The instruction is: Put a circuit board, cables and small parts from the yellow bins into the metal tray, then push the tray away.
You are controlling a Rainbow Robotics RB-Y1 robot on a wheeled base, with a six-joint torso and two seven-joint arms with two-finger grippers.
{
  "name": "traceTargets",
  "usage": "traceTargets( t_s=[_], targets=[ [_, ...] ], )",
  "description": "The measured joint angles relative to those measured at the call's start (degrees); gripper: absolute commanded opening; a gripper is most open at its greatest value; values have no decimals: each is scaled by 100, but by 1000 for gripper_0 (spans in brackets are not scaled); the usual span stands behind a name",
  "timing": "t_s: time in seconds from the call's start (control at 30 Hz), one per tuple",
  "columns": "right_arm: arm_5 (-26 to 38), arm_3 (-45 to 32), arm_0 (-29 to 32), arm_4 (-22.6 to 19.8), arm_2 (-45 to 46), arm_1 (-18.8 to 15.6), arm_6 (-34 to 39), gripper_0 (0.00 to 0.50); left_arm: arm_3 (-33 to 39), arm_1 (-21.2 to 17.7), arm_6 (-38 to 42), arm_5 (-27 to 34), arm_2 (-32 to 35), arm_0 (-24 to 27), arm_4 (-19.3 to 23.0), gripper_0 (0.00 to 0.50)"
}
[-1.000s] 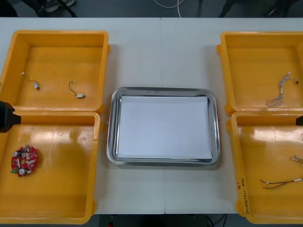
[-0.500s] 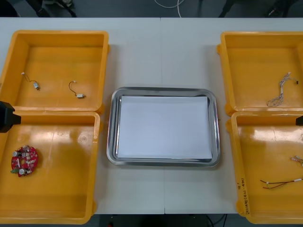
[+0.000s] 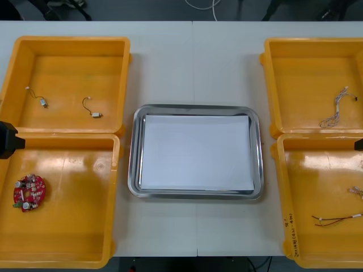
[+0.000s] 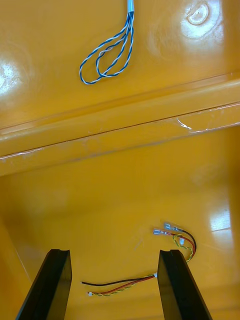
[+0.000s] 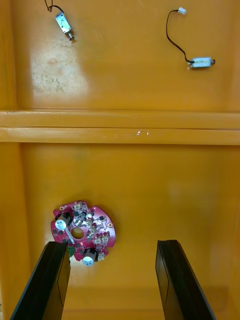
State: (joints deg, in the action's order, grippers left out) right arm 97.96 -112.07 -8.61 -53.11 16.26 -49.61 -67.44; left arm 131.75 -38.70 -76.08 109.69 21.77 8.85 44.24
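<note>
The metal tray (image 3: 134, 170), white inside, lies at the table's middle with nothing in it. A round red circuit board (image 3: 28, 192) lies in the near left bin (image 3: 85, 258). My left gripper (image 5: 112, 245) hangs open above that bin, the board (image 5: 82, 231) just inside its left finger. Two small metal parts on black leads (image 3: 95, 113) (image 5: 202, 61) rest in the far left bin. My right gripper (image 4: 114, 252) is open over the near right bin, above a red and yellow cable (image 4: 122, 286) (image 3: 337, 219). A twisted blue and white cable (image 4: 107, 57) (image 3: 334, 107) lies in the far right bin.
Four yellow bins flank the tray, two on each side, with raised walls (image 3: 62, 133) (image 3: 317, 136) between each pair. The other end of the red and yellow cable (image 4: 180, 239) lies beside my right finger. Bare table (image 3: 195, 68) stretches beyond the tray.
</note>
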Motion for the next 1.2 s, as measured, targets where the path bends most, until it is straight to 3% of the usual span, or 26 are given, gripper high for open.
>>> traceTargets(
  t_s=[1.2],
  targets=[
    [0, 0, 0, 0, 0, 0, 0, 500, 0, 0, 0, 0, 0, 0, 0, 500]
  ],
)
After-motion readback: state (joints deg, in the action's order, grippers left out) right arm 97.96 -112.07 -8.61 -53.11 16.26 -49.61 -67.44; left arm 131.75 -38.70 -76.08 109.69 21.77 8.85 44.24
